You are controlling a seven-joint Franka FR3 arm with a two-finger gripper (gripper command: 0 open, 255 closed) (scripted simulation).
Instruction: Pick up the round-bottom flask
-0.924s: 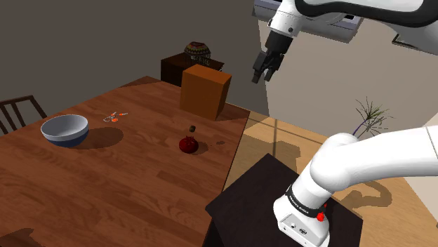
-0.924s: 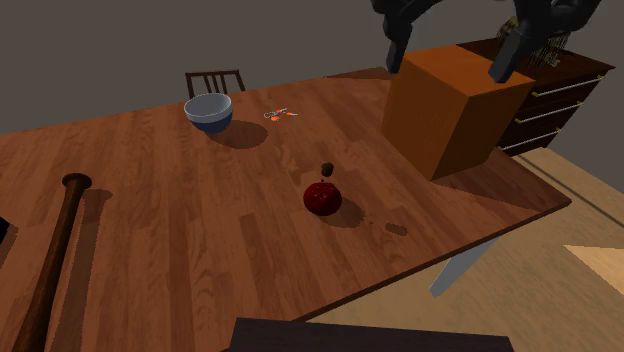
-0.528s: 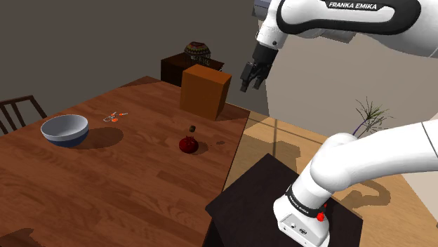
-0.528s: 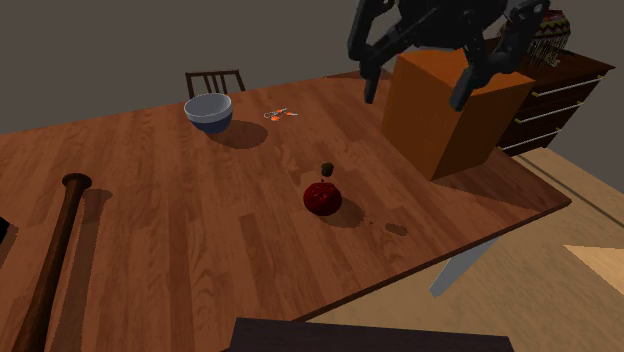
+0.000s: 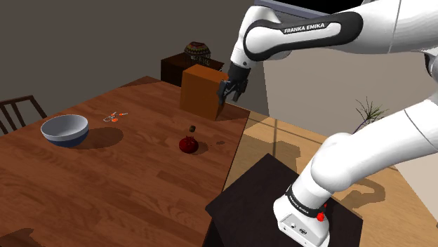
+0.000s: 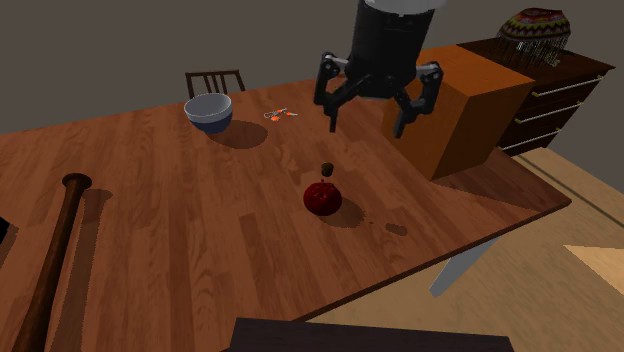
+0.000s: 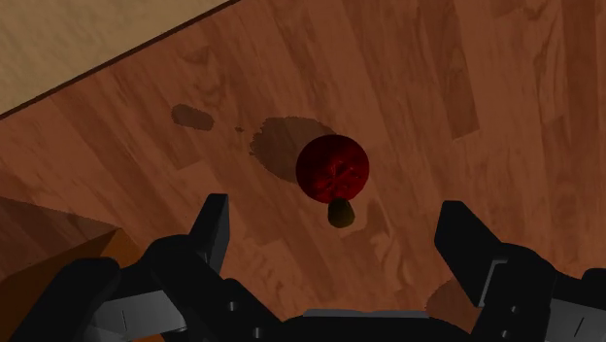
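**A:** How far along is the pick-up?

**B:** Early, I'd say. The wooden desk (image 5: 105, 182) carries everything. The white arm (image 5: 302, 31) reaches out over it, close to the orange box (image 5: 205, 90) near the far corner.

**A:** And the end effector?

**B:** The end effector (image 6: 367, 126) hangs above the desk with its two black fingers spread wide and nothing between them. In the wrist view it looks down on the flask, with a finger off to either side, neither touching it.

**A:** Where is the flask?

**B:** The dark red round-bottom flask (image 5: 187, 144) stands upright on the desk. It is in front of the box and near the edge that faces the stand. A small dark stopper (image 6: 326, 167) sits on top.

**A:** So what's done, and what's left?

**B:** The end effector is not yet lined up over the flask, by my reading. Coming down, closing on it and lifting are all still to do.
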